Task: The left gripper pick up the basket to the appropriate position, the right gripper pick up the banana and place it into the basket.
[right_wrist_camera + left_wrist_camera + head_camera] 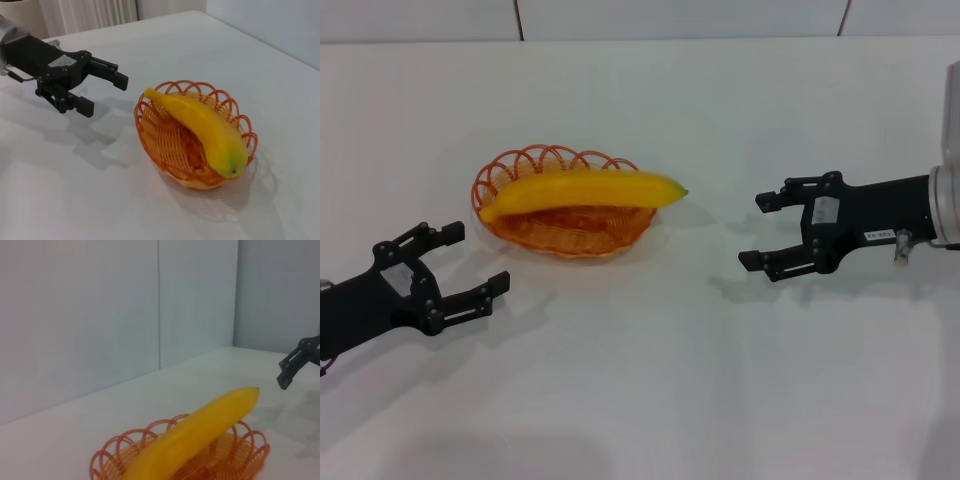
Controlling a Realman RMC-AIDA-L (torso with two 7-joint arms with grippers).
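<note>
The orange wire basket [520,232] stands on the white table, left of centre. The yellow banana [582,192] lies across it, resting on the rim with its tip sticking out on the right. The basket [165,140] and banana [205,127] also show in the right wrist view, and the banana [200,435] in the left wrist view. My left gripper [468,262] is open and empty, low on the table just left of the basket. My right gripper [758,232] is open and empty, to the right of the banana's tip, apart from it.
The white table [650,380] runs to a pale wall at the back. The left gripper [102,90] shows in the right wrist view, and the right gripper's fingers [295,367] in the left wrist view.
</note>
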